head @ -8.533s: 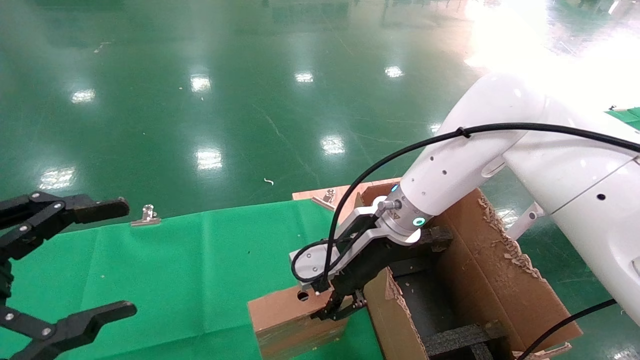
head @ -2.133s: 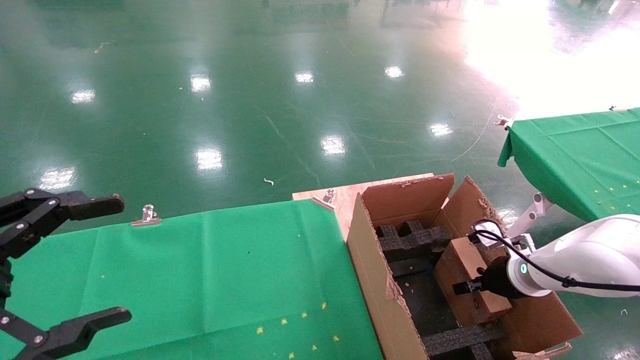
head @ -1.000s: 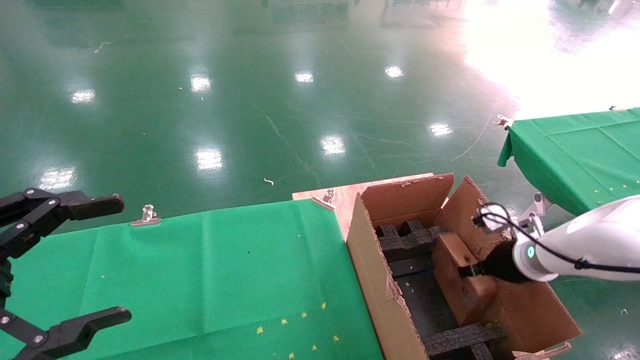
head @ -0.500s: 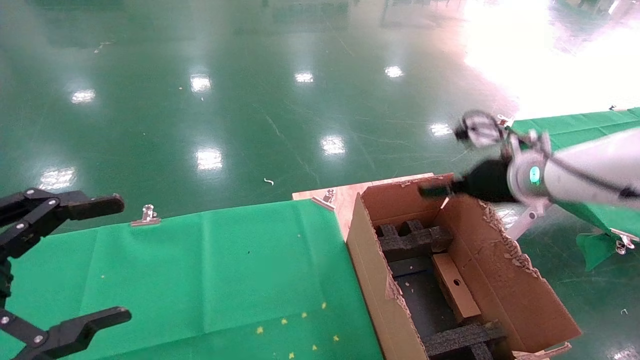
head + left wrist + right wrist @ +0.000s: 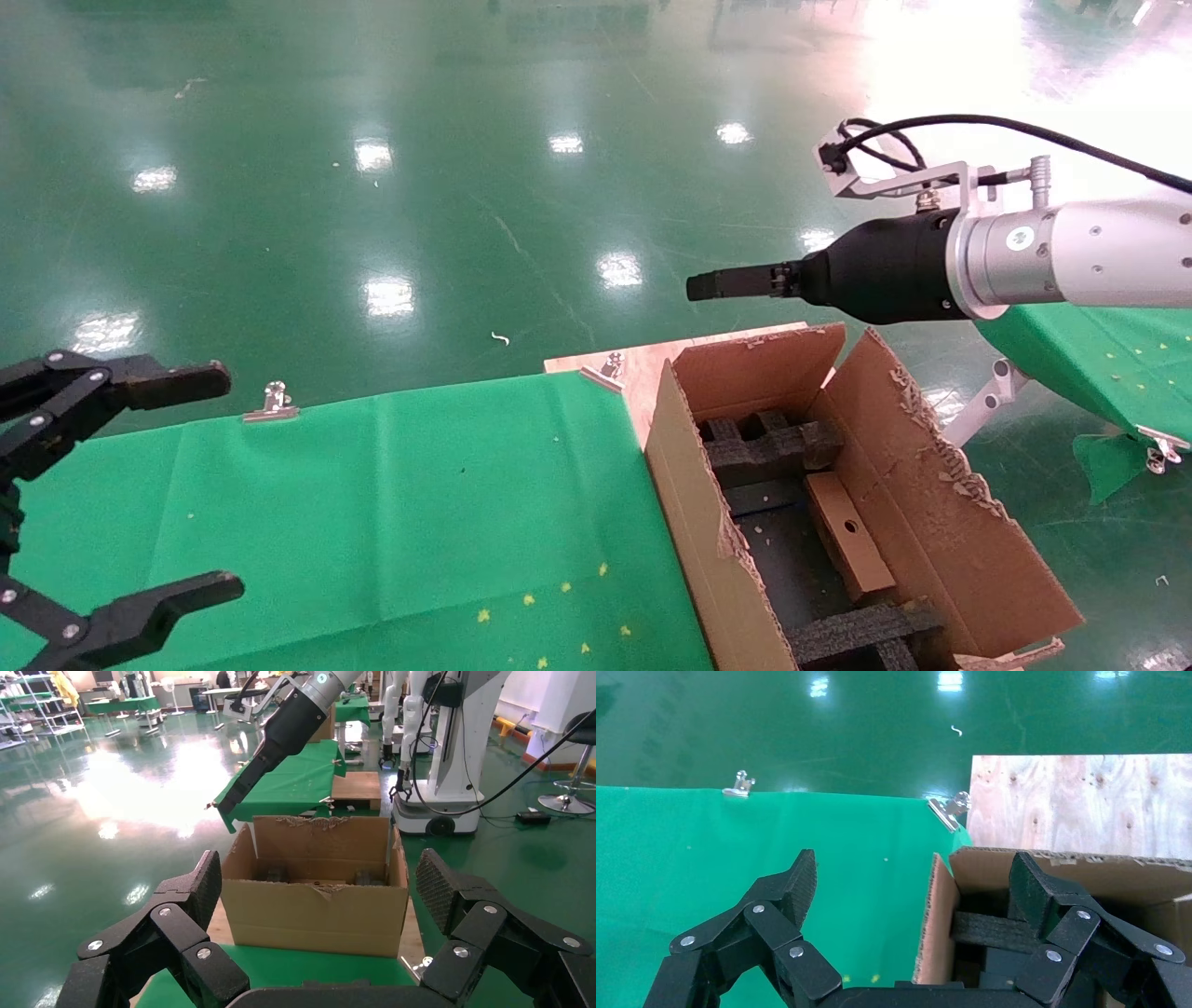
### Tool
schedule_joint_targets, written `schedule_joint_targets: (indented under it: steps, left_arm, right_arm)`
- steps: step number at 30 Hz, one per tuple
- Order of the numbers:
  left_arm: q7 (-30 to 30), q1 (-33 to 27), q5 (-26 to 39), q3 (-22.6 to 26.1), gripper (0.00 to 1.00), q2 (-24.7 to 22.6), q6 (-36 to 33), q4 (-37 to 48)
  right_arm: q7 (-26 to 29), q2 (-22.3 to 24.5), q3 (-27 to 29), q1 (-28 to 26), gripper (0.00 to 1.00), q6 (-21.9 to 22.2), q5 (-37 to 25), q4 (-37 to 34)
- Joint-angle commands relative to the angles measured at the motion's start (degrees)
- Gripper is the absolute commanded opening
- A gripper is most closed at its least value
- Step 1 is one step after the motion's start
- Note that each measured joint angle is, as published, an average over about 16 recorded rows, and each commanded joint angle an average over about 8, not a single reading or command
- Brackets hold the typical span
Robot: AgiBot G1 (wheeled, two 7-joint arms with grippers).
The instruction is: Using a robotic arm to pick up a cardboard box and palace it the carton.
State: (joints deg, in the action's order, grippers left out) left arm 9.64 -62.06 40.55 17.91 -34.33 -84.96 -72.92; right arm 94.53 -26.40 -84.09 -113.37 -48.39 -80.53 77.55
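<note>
Two arms are in sight, and only the right one is near the work. The carton (image 5: 941,522) stands at the right end of the green cloth (image 5: 372,513), its ragged flaps open, black foam blocks (image 5: 764,447) at its far and near ends. The box (image 5: 847,550) lies inside the carton, on the dark floor between the foam blocks, leaning against the carton's right wall with its round hole facing up. The right gripper (image 5: 912,881) hangs in the air above the carton's far edge, well clear of the box, its fingers (image 5: 796,881) spread wide with nothing between them. The right arm (image 5: 1071,256) reaches in slanting down from the carton's right side. The left gripper (image 5: 140,485) is parked far from the carton, over the cloth's left end, its pincer also wide and holding nothing. A metal clip (image 5: 272,403) pins the cloth's far edge, left of the carton.
</note>
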Motion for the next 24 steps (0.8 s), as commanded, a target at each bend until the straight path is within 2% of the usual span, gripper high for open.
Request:
schedule_joint_targets:
  steps: [1,7,24]
  left_arm:
    - [0.0,0.0,0.0,0.0,1.00,0.0,0.0,0.0]
    - [0.0,0.0,0.0,0.0,1.00,0.0,0.0,0.0]
    - [0.0,0.0,0.0,0.0,1.00,0.0,0.0,0.0]
  right_arm:
    - [0.4,0.0,-0.2,-0.1,1.00,0.0,0.1,0.0]
    - [-3.7,-0.5,3.0,2.6,1.00,-1.7,1.7,-0.2]
    - [-27.4,-2.9,22.3,17.2,1.00,-12.2,12.6,-1.3]
